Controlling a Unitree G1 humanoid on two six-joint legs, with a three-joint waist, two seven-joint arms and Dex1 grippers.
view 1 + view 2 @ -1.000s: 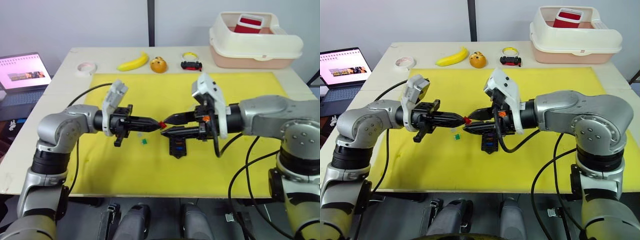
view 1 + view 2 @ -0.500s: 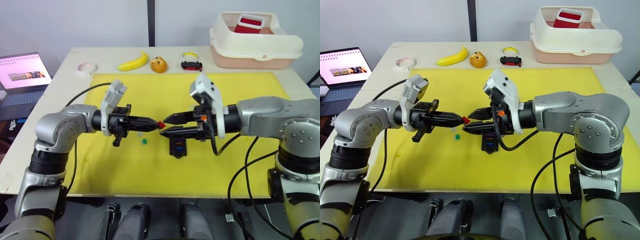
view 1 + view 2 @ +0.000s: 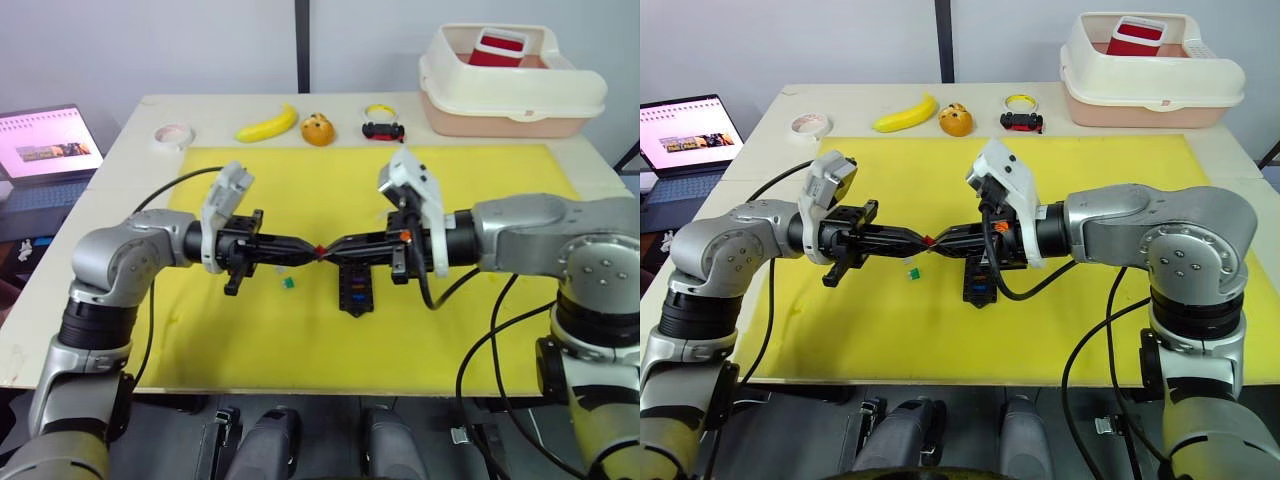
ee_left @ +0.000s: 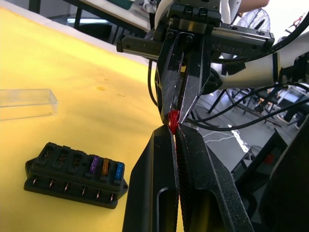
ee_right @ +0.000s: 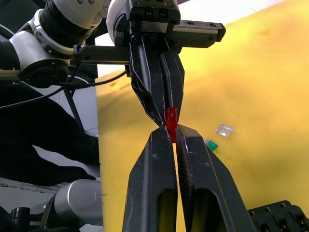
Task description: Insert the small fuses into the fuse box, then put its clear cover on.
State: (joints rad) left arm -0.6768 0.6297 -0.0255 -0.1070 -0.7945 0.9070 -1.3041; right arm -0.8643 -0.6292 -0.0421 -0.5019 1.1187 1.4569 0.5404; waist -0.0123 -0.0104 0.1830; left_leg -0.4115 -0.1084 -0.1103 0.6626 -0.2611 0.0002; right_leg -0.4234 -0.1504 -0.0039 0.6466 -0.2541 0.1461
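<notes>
Pinching one red fuse (image 5: 171, 117) between both grippers, left (image 3: 306, 251) and right (image 3: 330, 252), we judge it light, stiff, slippery; grip its flat sides.

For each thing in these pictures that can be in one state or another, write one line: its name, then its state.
Left gripper: shut on the red fuse.
Right gripper: shut on the red fuse.
Red fuse: held in the air between both grippers' tips.
Fuse box: uncovered, three fuses in, three slots empty.
Clear cover: off, lying on the mat.
Green fuse: loose on the mat.
Laptop: open, screen lit.
</notes>
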